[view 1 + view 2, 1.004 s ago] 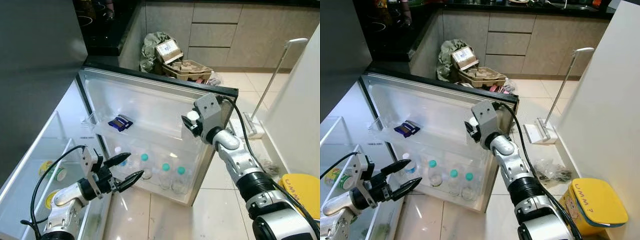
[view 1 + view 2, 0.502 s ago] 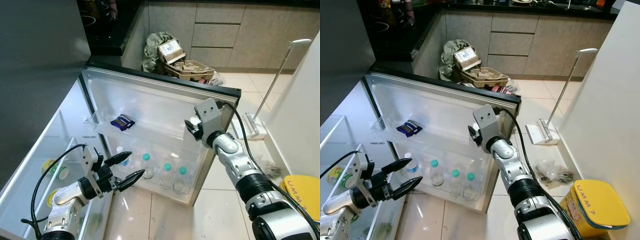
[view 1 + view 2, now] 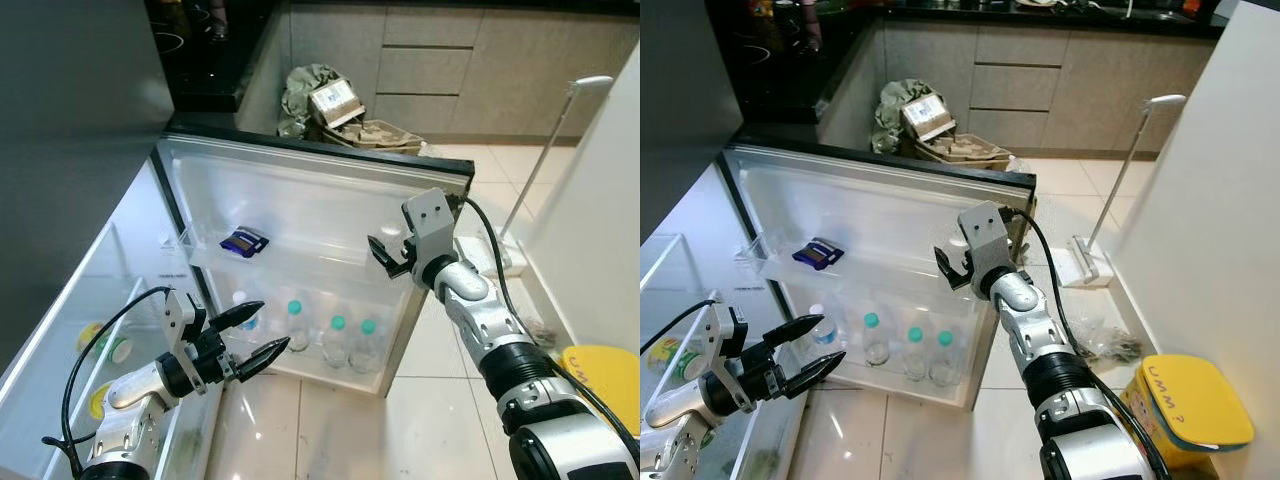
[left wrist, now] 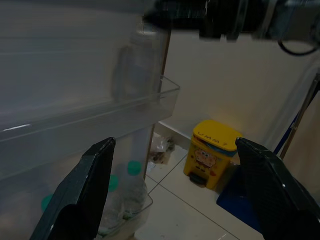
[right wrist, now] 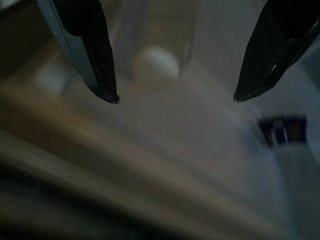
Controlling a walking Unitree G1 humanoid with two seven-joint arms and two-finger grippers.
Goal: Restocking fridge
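Observation:
The fridge door (image 3: pixel 300 200) stands wide open before me. A clear bottle with a white cap (image 3: pixel 391 233) stands at the right end of its upper shelf, blurred between the fingers (image 5: pixel 156 65) in the right wrist view. My right gripper (image 3: pixel 385 258) is open right at that bottle, not closed on it. A dark blue packet (image 3: pixel 243 240) lies further left on the same shelf. Several bottles (image 3: pixel 338 335), most with teal caps, stand in the lower door shelf. My left gripper (image 3: pixel 255 332) hovers open, low in front of that shelf.
Fridge compartments with jars (image 3: pixel 100 335) lie at my left. A yellow bin (image 3: pixel 600 375) stands on the floor at the right, near a white wall. A mop (image 3: pixel 540 170) leans behind, and a pile of cardboard and bags (image 3: pixel 340 110) sits by the cabinets.
My right gripper has opened wider at the upper door shelf. The left gripper has stayed where it was.

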